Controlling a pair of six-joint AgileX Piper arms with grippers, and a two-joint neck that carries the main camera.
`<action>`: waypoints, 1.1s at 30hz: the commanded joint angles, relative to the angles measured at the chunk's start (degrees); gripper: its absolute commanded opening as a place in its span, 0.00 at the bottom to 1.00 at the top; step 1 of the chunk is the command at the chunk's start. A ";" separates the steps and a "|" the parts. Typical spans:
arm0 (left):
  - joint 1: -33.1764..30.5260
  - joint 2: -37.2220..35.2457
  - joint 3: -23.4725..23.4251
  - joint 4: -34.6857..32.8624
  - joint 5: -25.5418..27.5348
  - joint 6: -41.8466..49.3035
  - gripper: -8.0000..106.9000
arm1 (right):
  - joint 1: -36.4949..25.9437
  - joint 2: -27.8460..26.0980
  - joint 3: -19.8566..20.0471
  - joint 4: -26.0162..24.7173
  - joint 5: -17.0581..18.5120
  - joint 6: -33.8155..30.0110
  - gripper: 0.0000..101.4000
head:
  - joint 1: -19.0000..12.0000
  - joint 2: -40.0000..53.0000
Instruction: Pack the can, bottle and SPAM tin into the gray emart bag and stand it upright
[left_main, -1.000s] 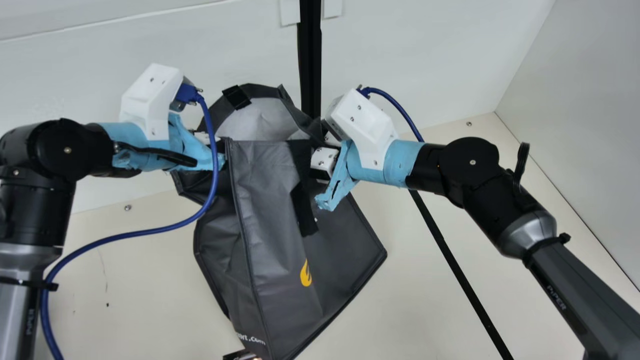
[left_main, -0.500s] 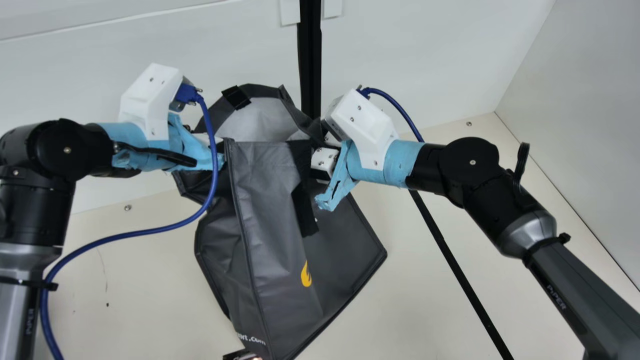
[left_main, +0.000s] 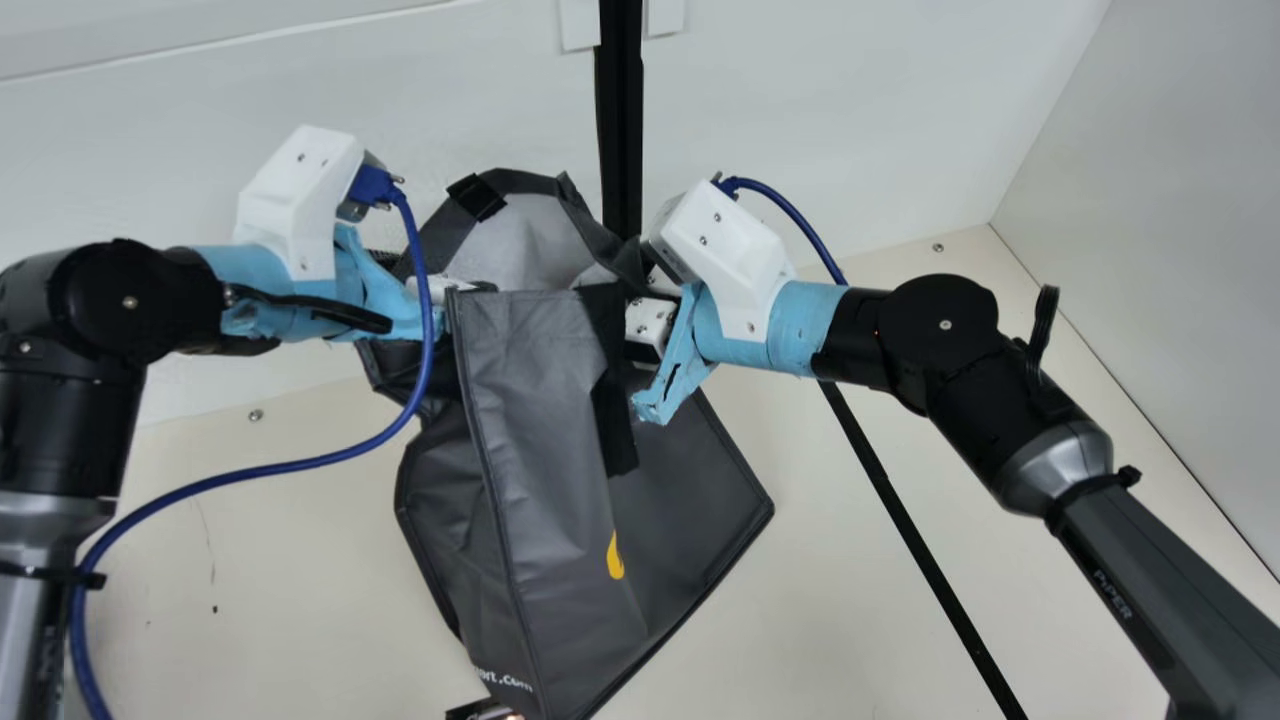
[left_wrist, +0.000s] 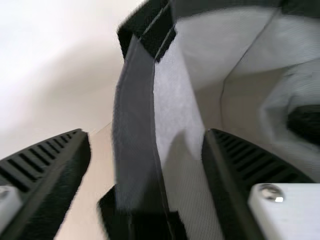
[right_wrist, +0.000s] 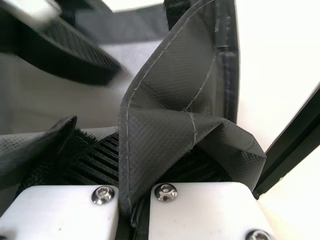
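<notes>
In the main view, you can read "PiPER" in small letters along the dark link of your right arm (left_main: 1150, 620). On the bag (left_main: 560, 430), close to its lowest corner, you have white lettering (left_main: 505, 680) that ends in "rt.com"; you can't make out what stands ahead of that. Higher on the same bag, inward from that corner, you'll see a yellow mark (left_main: 615, 556), a rounded drop shape. The print on your left arm (left_main: 45, 600) is too blurred for you to read. Just beside the bag's lowest corner, a small dark item (left_main: 480, 711) carries pale marks, too cut off to read.
</notes>
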 joint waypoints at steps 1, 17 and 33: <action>0.25 -2.42 5.63 -0.26 -0.90 0.82 0.78 | 0.00 0.00 0.00 0.00 0.00 0.00 0.00 | -1.30 -0.05; 5.81 -14.35 18.96 -4.79 -6.08 7.43 0.85 | 0.00 0.00 0.00 0.06 0.13 0.00 0.00 | -1.30 -0.05; 12.23 -22.78 25.64 -9.20 -9.18 11.29 0.85 | 0.00 0.00 0.00 1.04 -0.04 0.00 0.00 | -1.30 -0.05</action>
